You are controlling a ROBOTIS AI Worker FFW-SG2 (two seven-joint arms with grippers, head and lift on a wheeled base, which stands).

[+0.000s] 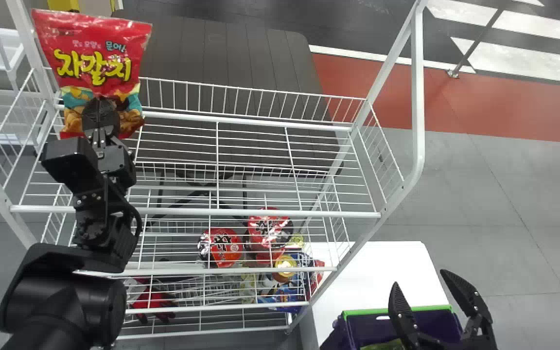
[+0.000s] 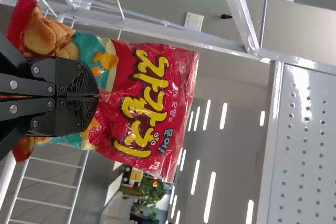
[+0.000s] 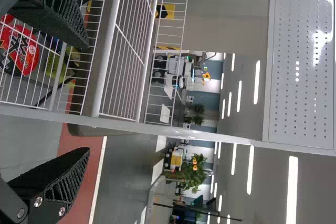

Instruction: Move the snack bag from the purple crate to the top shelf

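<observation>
"What is your left hand [image 1: 100, 104] doing?"

"It's clamped on the lower part of the snack bag [image 1: 93, 48]; in the left wrist view its tips are together on the wrapper. The bag is upright, printed front toward the head camera, at the left end of the top shelf [image 1: 212, 211]. You can't tell from these views whether it touches the wire."

"Which edges sit closest to you?"

"Near the bag's left side you have the rear left post [image 1: 17, 22]. The low back rail [image 1: 255, 102] runs behind the wire floor, and the bag overlaps its left end in view. To the bag's right, your open room runs along that floor to the right end rail [image 1: 382, 146]. Higher than the bag, you have a perforated white panel [image 2: 304, 129]."

"And your right hand [image 1: 421, 279]?"

"Well apart from the bag, to the right of the rack. Its fingers are spread, and in the head view they overlap the green-rimmed purple crate [image 1: 426, 307] by the white desk [image 1: 382, 267]. Farther left, you can see red cup-shaped packages [image 1: 221, 247] through the wire, below the top shelf."
</observation>
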